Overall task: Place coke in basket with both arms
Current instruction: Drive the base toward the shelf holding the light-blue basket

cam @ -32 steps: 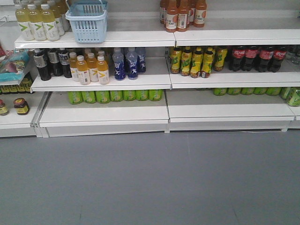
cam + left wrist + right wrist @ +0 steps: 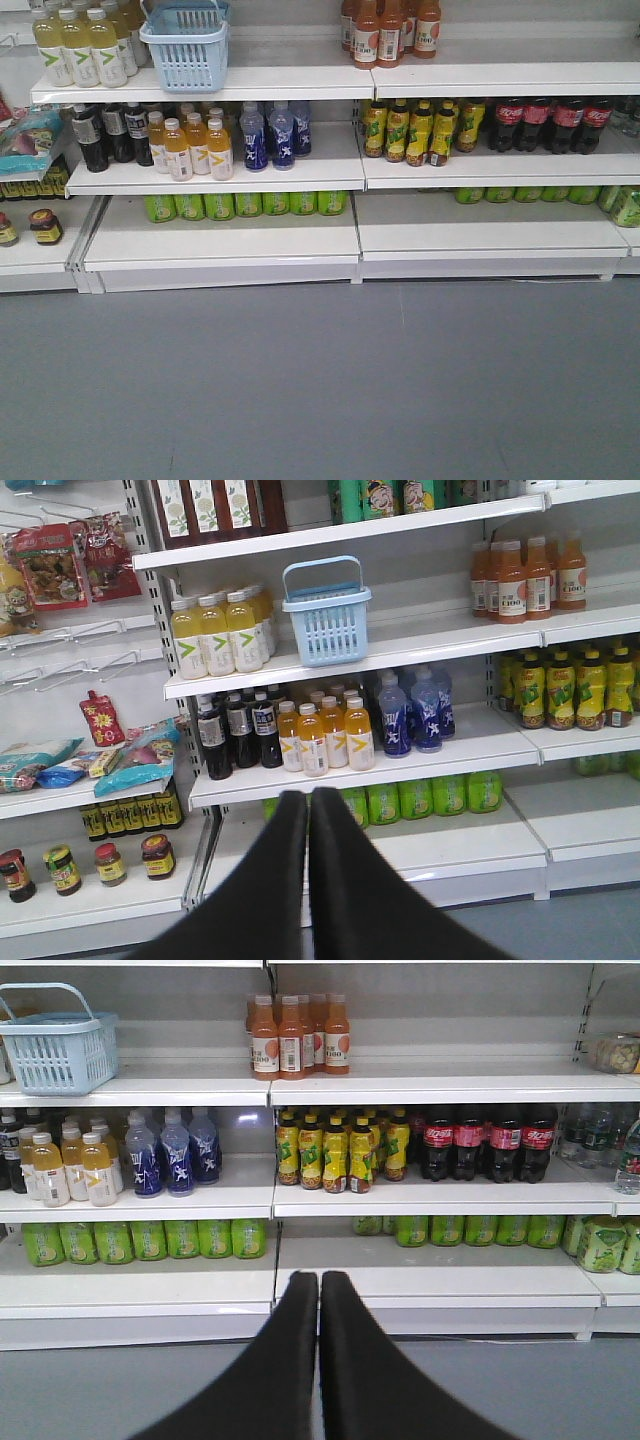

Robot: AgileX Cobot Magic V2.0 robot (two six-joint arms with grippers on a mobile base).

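Nearest us, our left gripper (image 2: 308, 798) and right gripper (image 2: 319, 1280) each hang with fingers pressed together, holding nothing, so we judge the task not yet begun. Toward the right end of the middle shelf (image 2: 450, 1194) stand dark cola bottles (image 2: 480, 1142), their red labels' white script too small to read. The basket (image 2: 330, 635) sits on the shelf above (image 2: 430, 638), toward its left end. We find no red coke can in any view.

basket (image 2: 185, 55) handle: cut at top edge | cola bottles (image 2: 550, 122) print: probably unreadable
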